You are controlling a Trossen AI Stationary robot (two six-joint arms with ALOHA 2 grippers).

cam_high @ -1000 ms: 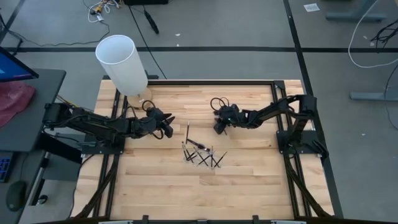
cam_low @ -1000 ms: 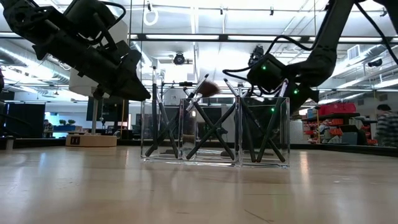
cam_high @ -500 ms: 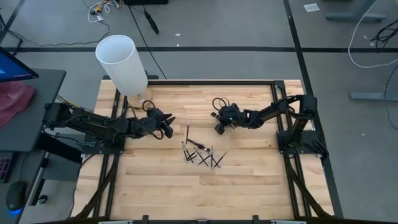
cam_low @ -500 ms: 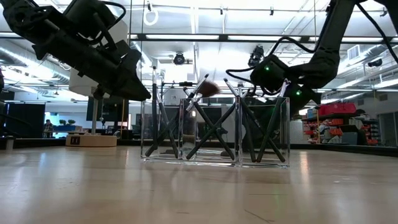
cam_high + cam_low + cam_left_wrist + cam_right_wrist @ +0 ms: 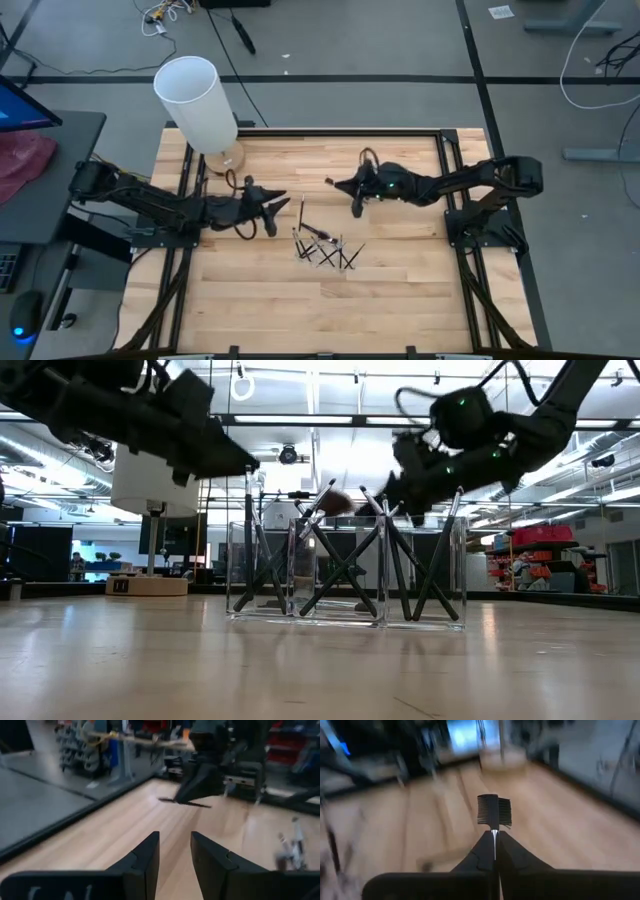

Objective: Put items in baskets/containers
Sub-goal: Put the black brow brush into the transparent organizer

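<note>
high view: the right claw point(image 5: 345, 184) is hanging over the bench point(image 5: 400, 290), above-right of the clear holder point(image 5: 325, 249) with its crossed brushes point(image 5: 318, 237). the left claw point(image 5: 278, 203) is hovering above-left of the holder, fingers spread. right wrist view: pressed fingers are pinching a small comb brush point(image 5: 494, 811) — held upright.

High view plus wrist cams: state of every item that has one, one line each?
right pincer: shut on a small comb-tipped brush, held above the table
left pincer: open, empty
clear holder: upright on the table, brushes standing crossed in its compartments
white cylinder: upright on its wooden base
</note>
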